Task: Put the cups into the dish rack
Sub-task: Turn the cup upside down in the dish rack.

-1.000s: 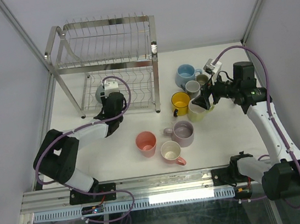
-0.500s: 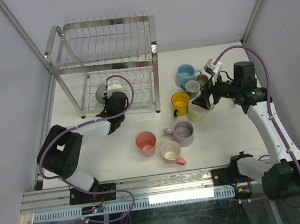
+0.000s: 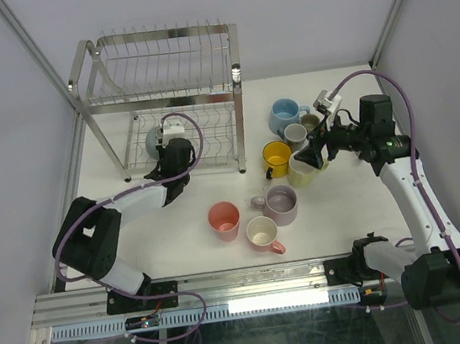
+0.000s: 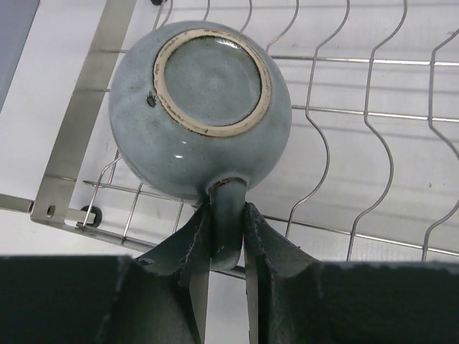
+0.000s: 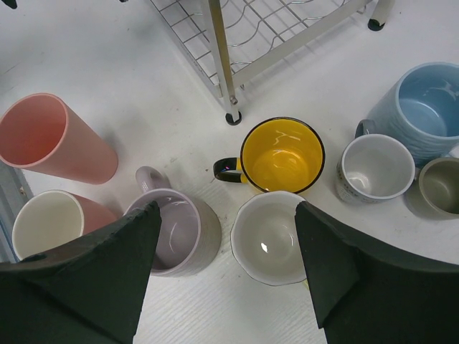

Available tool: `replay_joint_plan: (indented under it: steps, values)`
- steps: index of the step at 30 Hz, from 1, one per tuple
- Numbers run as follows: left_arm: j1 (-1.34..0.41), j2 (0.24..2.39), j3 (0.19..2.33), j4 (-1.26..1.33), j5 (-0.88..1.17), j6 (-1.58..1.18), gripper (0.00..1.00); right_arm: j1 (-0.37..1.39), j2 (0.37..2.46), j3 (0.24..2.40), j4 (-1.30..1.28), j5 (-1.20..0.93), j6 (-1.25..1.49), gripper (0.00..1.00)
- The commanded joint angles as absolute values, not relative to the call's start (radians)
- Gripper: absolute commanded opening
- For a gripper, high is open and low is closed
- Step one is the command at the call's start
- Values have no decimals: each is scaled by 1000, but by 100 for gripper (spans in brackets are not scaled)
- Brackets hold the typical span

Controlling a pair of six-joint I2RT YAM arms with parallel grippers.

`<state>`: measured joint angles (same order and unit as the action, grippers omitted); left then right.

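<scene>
**Left claw pinches a mug handle in the rack; right claw hangs wide over the cups**

The left claw point(image 4: 226, 211) is narrowed onto the handle of a grey-blue mug point(image 4: 201, 107), with one finger pressed to each side of it. The mug lies bottom-up on the lower wire shelf of the dish rack point(image 3: 238, 94), at the shelf's left end in the top view. The left arm is folded at the lower left of the top view. Its forearm reaches up and to the right into the rack's lower tier.

The right claw point(image 5: 226, 215) stands wide and holds nothing. It hovers above a pale mug point(image 5: 269, 236), whose mouth sits between the two fingers in the wrist view. Around that mug on the white surface point(image 3: 337, 209) stand:
- a yellow mug point(image 5: 281, 154) just above it
- a lilac mug point(image 5: 176, 229) to its left
- a white mug point(image 5: 374, 166), a light blue mug point(image 5: 430, 107) and an olive mug point(image 5: 439, 185) at the right of the frame
- a salmon cup point(image 5: 50, 136) and a pink mug point(image 5: 43, 222) at the left edge

The right arm rises from the lower right of the top view and bends up and to the left, with the wrist over the cluster.
</scene>
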<state>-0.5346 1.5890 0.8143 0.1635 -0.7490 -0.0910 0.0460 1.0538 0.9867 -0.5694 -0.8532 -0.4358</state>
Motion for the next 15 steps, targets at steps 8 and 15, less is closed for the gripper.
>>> replay_joint_plan:
  steps: [8,15]
  values:
    - [-410,1332,673,393,-583,-177,0,37,1019,999,-536,-879,-439,79]
    - [-346,1330,620,496,-437,-229,0,38,1014,996,-533,-881,-440,79]
